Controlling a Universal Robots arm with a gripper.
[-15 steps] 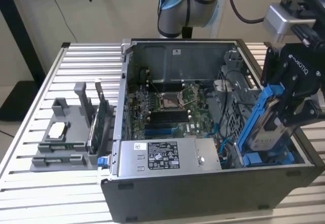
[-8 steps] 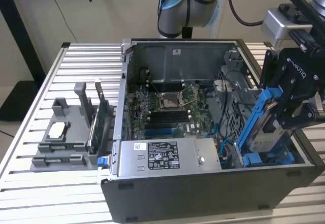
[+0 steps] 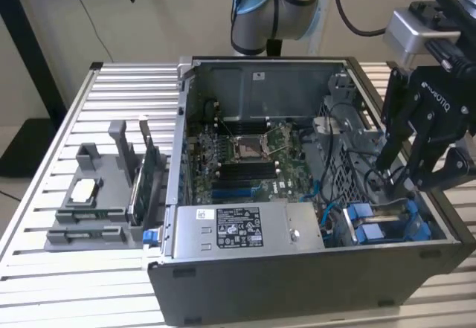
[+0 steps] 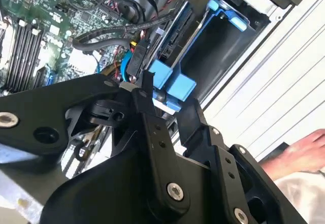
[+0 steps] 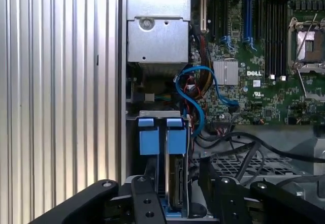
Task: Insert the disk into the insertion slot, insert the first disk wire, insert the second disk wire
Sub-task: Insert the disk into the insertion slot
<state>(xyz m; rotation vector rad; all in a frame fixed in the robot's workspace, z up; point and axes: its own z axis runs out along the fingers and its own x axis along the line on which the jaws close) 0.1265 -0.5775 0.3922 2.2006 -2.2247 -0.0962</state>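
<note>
**Open computer case (image 3: 312, 283) on a slatted desk (image 3: 44, 268).** The tool (image 3: 401, 173) hangs at the right of the exterior view, over the case's lower right corner. Its jaws are only partly open, with nothing visibly clamped. Beneath it, at the lower right of that frame, the disk (image 5: 175, 181) stands on edge in its blue carrier (image 3: 366, 231), inside the drive bay. In the first wrist view the black fingers (image 5: 146, 198) stand one to each side of the disk (contact cannot be judged). Blue cables (image 5: 199, 99) loop between the bay and the motherboard (image 3: 245, 149). The power supply (image 3: 238, 227) lies at lower centre of the exterior view. A grey fixture (image 3: 89, 161) sits on the desk at the left. A person's hand (image 4: 304, 153) appears in the second wrist view, outside the case.
</note>
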